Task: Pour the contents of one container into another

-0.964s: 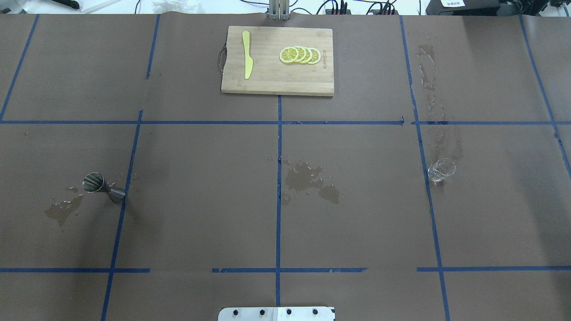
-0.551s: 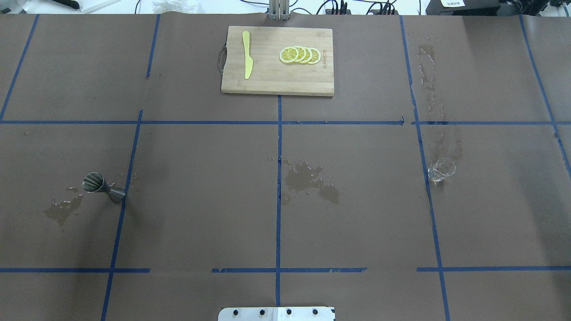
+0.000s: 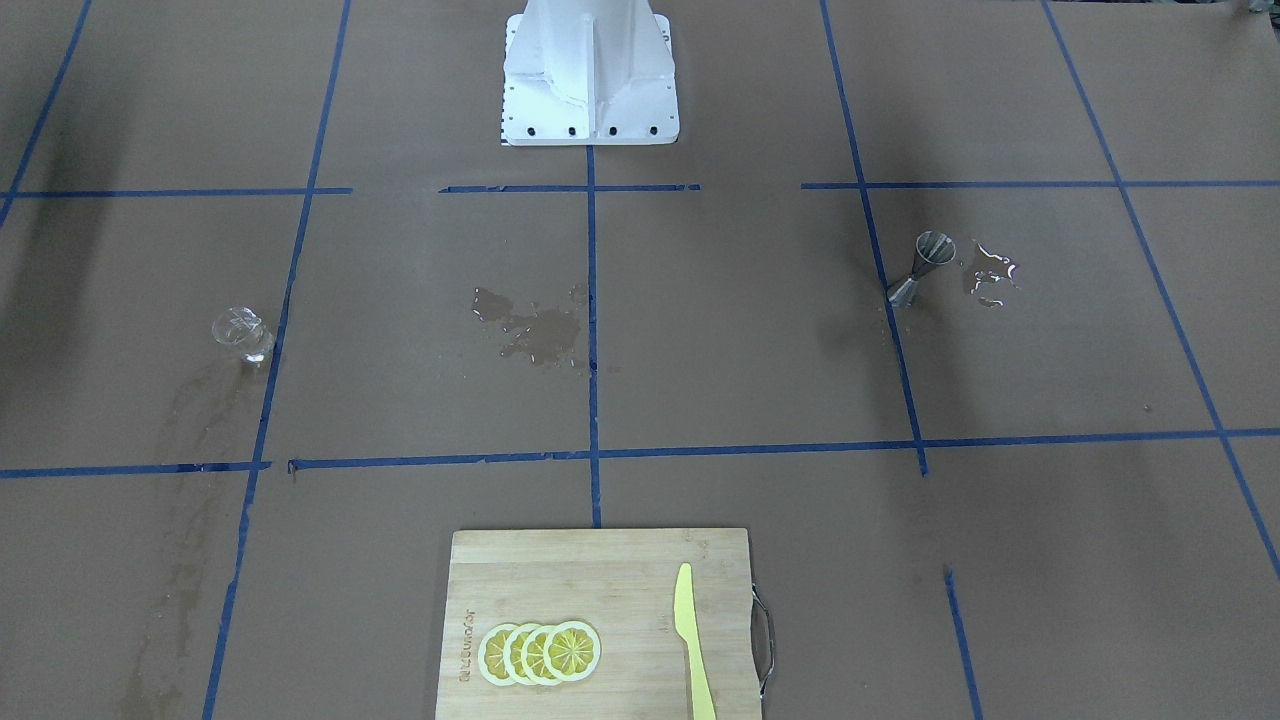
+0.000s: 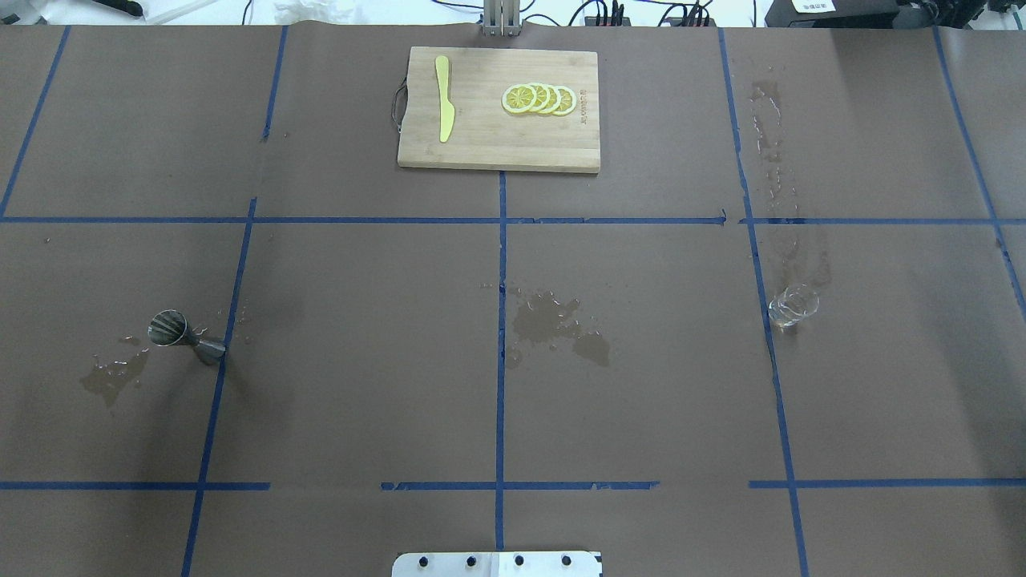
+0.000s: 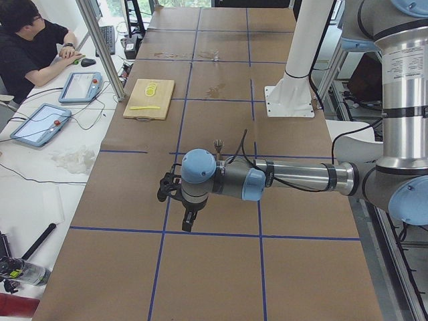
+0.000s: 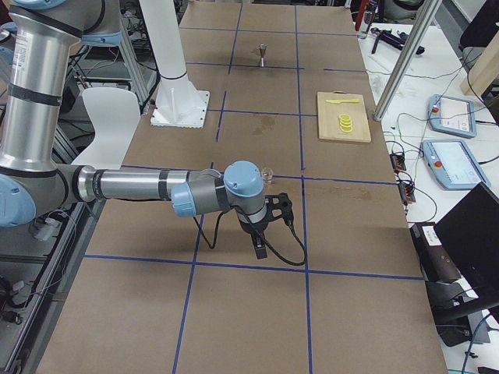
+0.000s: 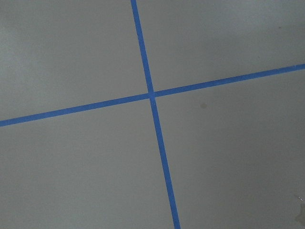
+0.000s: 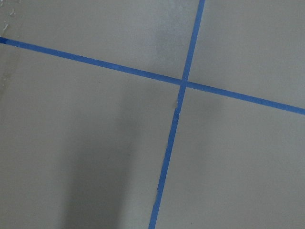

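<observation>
Hanging over the brown-papered surface (image 4: 361, 385), my left pincer (image 5: 188, 223) pointed down. It showed only in the side view, so I could not tell how far its jaws stood apart; I saw nothing in it. My right pincer (image 6: 260, 249) hung the same way at the other end, and its opening too I could not tell. Each wrist view showed only brown paper and a crossing of blue tape.

The cutting board (image 4: 497, 148) lay at the far edge from my base, with lemon slices (image 4: 539, 98) and a yellow knife (image 4: 443, 98) on it. The glass cup (image 4: 793, 306) stood upright on the surface, nearer me than the cutting board and well off to its right, just beside a blue tape line. A wet streak (image 4: 768, 136) ran from the cup towards the far edge, level with the cutting board. The steel jigger (image 4: 183, 336) stood upright, nearer me than the cutting board and well off to its left, its foot at a tape line and a small puddle (image 4: 112, 377) just beside it. Cup and jigger were well apart, and neither pincer touched them. Another wet patch (image 4: 557, 324) lay between the cutting board and my base.
</observation>
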Available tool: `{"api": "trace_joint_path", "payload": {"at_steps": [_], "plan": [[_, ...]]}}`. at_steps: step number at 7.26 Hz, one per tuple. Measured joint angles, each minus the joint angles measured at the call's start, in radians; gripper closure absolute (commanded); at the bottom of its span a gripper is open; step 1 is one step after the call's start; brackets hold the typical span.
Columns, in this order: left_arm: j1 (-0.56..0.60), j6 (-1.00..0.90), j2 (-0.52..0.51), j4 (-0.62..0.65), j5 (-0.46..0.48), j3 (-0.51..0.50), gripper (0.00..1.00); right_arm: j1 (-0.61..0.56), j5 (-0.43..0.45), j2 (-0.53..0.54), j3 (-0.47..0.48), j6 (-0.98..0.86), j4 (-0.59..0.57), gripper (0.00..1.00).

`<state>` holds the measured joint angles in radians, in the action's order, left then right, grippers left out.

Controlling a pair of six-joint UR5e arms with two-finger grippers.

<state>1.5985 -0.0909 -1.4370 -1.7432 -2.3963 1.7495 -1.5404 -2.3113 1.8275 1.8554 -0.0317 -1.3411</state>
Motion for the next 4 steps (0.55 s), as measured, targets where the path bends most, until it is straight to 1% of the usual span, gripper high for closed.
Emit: {"api": "trace_joint_path", "payload": {"at_steps": [2, 4], "plan": [[0.000, 0.005, -0.003, -0.125, 0.000, -0.023, 0.00, 0.000, -0.003, -0.016, -0.021, 0.002, 0.025, 0.00], [0.001, 0.007, -0.007, -0.291, 0.000, -0.052, 0.00, 0.000, -0.004, -0.034, -0.034, 0.003, 0.029, 0.00]]}}
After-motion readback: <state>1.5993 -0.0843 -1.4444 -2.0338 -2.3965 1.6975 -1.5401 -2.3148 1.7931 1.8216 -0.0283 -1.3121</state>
